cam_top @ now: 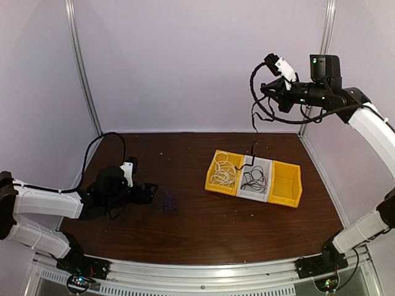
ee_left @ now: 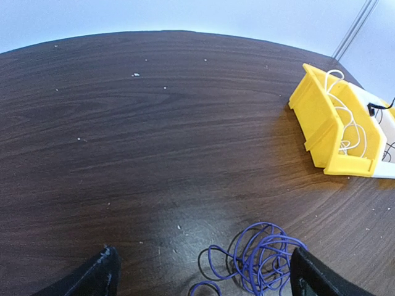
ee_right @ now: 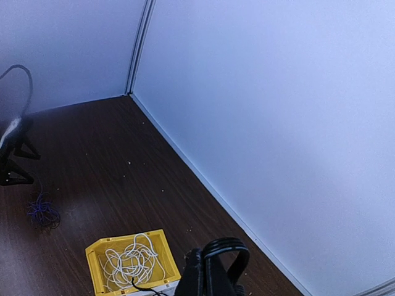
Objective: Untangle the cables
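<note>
Cables sorted across bins and table, one black cable lifted high.
Dark wood-grain table (cam_top: 203, 234), slightly glossy, speckled with pale crumbs. Three plastic bins side by side: yellow bin (cam_top: 217, 179) with loose white cable (cam_top: 226, 171) coiled inside, grey bin (cam_top: 264, 192) with tangled black cable (cam_top: 253, 179), another yellow bin (cam_top: 288, 183) on the right. Thin purple cable (ee_left: 259, 256) in floppy loops flat on the table. Left gripper (ee_left: 203, 277) low over table, jaws spread wide, purple loops between them nearer one fingertip, not pinched. Right gripper (cam_top: 270, 92) raised well above bins, jaws pressed together, pinching black cable, hanging down into grey bin.
</note>
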`<state>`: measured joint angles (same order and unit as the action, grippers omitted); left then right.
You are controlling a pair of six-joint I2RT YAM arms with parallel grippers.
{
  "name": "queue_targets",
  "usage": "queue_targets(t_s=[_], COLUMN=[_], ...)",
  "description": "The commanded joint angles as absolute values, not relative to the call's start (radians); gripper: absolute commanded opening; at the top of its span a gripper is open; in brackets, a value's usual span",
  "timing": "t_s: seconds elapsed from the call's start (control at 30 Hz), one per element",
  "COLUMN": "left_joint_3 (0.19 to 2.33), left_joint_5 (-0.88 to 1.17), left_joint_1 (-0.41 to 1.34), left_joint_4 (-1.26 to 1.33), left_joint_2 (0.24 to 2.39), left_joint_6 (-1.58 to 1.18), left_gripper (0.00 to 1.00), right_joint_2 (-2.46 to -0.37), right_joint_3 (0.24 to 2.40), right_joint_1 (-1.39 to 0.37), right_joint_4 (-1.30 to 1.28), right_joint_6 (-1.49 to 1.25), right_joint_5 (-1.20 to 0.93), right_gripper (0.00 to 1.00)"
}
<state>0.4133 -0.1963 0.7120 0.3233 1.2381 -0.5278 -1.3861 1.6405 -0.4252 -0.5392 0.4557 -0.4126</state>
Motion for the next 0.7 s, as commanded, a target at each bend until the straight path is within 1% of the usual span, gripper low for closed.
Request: queue_targets(t_s=[0.0, 0.37, 0.67], left_joint_3=[0.426, 0.426, 0.463], left_joint_5=[-0.232, -0.185, -0.143], left_joint_1=[0.706, 0.706, 0.705], left_joint_4=[0.352, 0.370, 0.365], left_joint_2=[1.255, 1.254, 1.341], left_joint_6=[-0.543, -0.518, -0.533], left_gripper=[0.98, 0.98, 0.97], right_joint_2=[-1.355, -1.371, -1.416], right_joint_3=[1.697, 1.637, 1.537], right_joint_1=[-0.416, -0.410, -0.396], right_joint_4=[-0.530, -0.493, -0.444], right_joint_6=[0.447, 0.449, 0.447], right_joint_5=[-0.383, -0.367, -0.354], right_gripper=[0.00, 0.00, 0.00])
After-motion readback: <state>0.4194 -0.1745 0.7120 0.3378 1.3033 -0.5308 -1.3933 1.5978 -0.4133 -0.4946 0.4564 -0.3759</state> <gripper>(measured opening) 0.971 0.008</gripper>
